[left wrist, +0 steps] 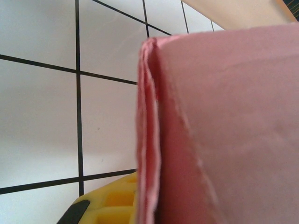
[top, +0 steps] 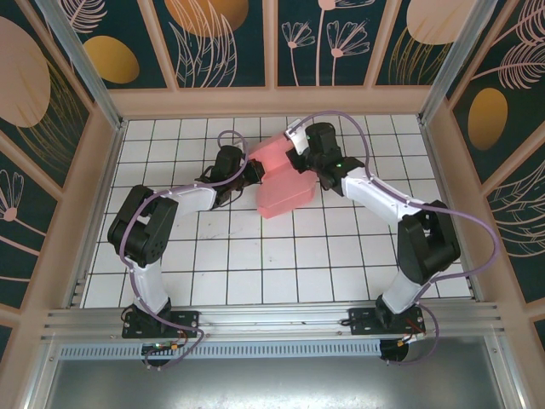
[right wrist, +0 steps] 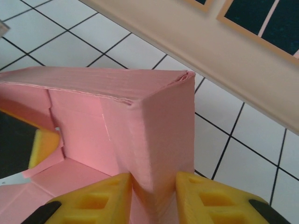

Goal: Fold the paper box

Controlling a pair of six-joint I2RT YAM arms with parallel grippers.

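My right end effector was part open around an upright wall of the paper box, toward the far side of the surface; whether my left end effector gripped I could not tell; I judged squaring that corner crease slowly best.

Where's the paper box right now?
In the top view, the paper box is far-centre over the table, between the left gripper and right gripper.

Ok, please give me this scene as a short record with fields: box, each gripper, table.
table: white tiles, dark grid lines
paper box: pink card, partly folded, walls raised, far middle of the table
right gripper: fingers on both sides of a box corner, not yet clamping it
left gripper: at the box's left edge, one yellow finger beside the card, grip unclear
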